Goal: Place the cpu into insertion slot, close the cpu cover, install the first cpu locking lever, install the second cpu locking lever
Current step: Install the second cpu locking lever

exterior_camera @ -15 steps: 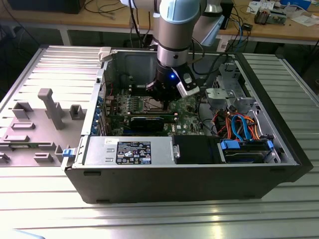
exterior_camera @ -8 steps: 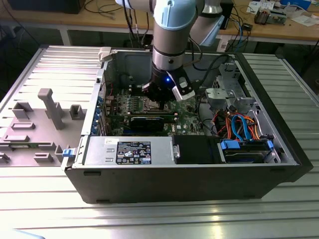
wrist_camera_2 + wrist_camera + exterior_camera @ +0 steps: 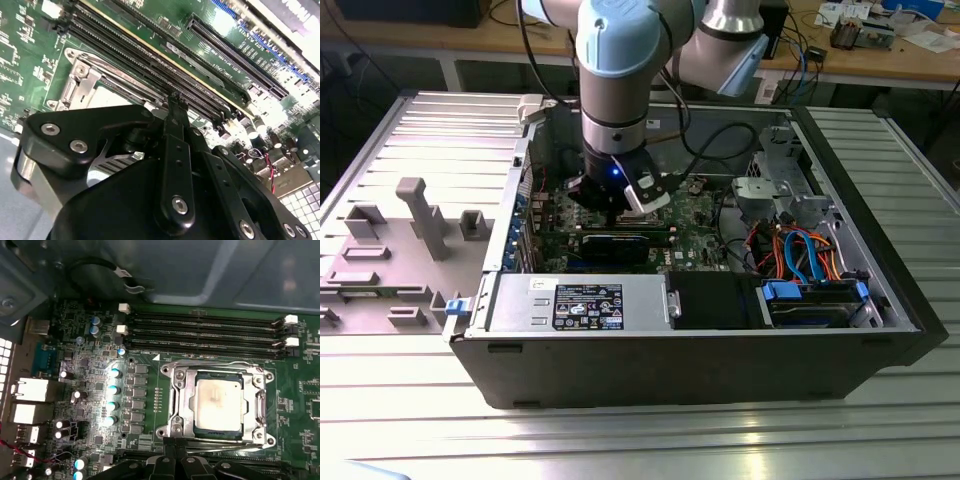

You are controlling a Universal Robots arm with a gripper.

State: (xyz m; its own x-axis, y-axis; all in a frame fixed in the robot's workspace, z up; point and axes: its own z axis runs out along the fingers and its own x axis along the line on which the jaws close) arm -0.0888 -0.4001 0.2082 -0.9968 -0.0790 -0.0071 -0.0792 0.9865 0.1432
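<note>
Apparently the lever step is being worked: cpu (image 3: 219, 402) seated under the cpu cover (image 3: 183, 402), gripper (image 3: 176, 447) being held clenched at the insertion slot (image 3: 261, 436) edge.

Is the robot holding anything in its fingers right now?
It cannot be told. The gripper sits at the edge of the cpu cover, with the cpu already in the socket.

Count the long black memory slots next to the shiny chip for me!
4. The memory slots lie side by side in a stack along one edge of the cpu cover, which sits shut around the cpu. More may hide behind the pincer.
</note>
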